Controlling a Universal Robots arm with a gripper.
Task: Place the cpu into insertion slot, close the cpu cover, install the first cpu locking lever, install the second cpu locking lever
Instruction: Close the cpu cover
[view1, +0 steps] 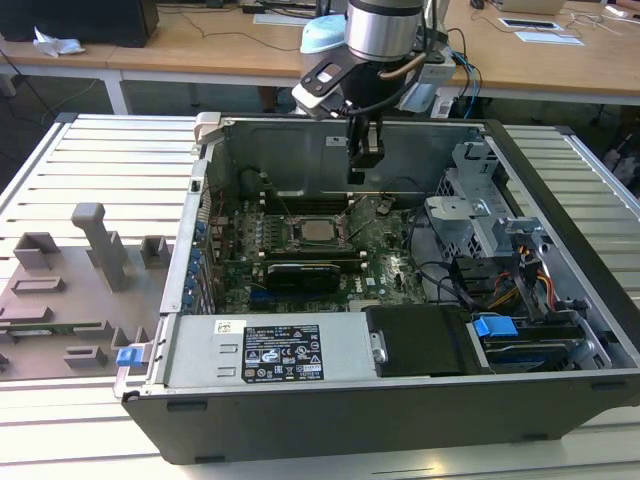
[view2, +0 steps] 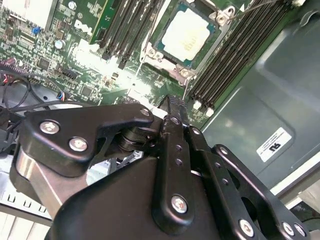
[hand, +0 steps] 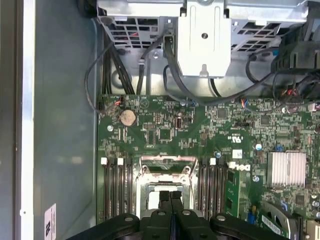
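Second wrist view gives me the small flat square cpu (view2: 186, 36), its dull silver top level inside the square black insertion slot (view2: 156, 48), with the metal rim around it. The marks on the chip's top are too faint for me to make out.

In the first wrist view my own black fingers (hand: 164, 200) cover most of the socket. The thin silver-grey cpu cover (hand: 167, 161) shows as a strip beyond them, and I cannot tell whether it lies flat or stands open.

My black gripper (view1: 358, 178) hangs above the socket, clear of the chip. Its fingers are pressed together with nothing between them.

Long black memory slots (view2: 235, 55) run just beside the socket on the green motherboard (hand: 165, 131), which also carries a round silver coin cell (hand: 128, 117). The grey case wall (view2: 260, 90) bears a white printed label (view2: 274, 142). In the exterior view the black open computer case (view1: 400, 420) sits on a grey slatted table (view1: 100, 150).
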